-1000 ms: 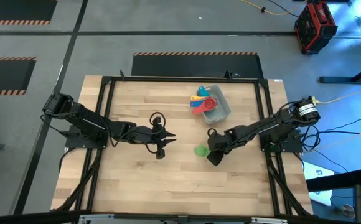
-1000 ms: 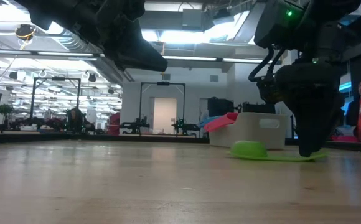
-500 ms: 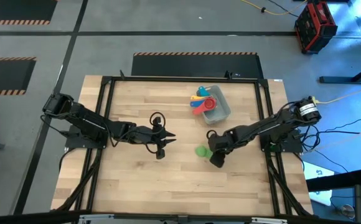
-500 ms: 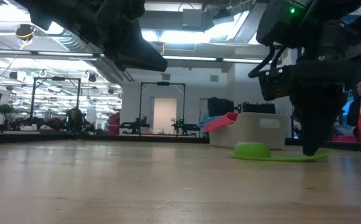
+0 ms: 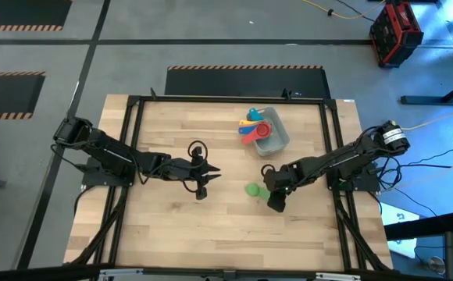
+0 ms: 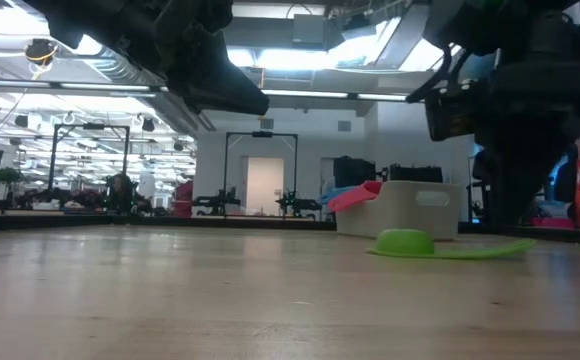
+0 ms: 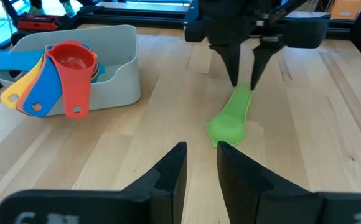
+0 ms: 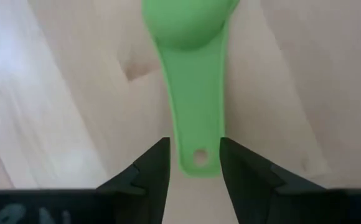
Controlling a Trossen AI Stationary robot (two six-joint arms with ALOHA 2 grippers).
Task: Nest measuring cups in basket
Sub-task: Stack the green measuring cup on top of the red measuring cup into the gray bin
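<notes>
One camera hangs above me and looks straight down on the whole table (image 5: 172, 226), while another sits at the tabletop's level, facing across the boards into the room behind. My left wrist camera looks forward from some way off at the green cup (image 7: 229, 122) and the basket (image 7: 115, 74). My right wrist camera stares down close over that same green cup (image 8: 192, 68), which all four views share.

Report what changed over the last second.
The right gripper rose a little above the green measuring cup's handle end; its open fingers now are over the handle tip, not gripping. The cup lies upside down where it was. The left gripper, basket and cups inside stayed put.
</notes>
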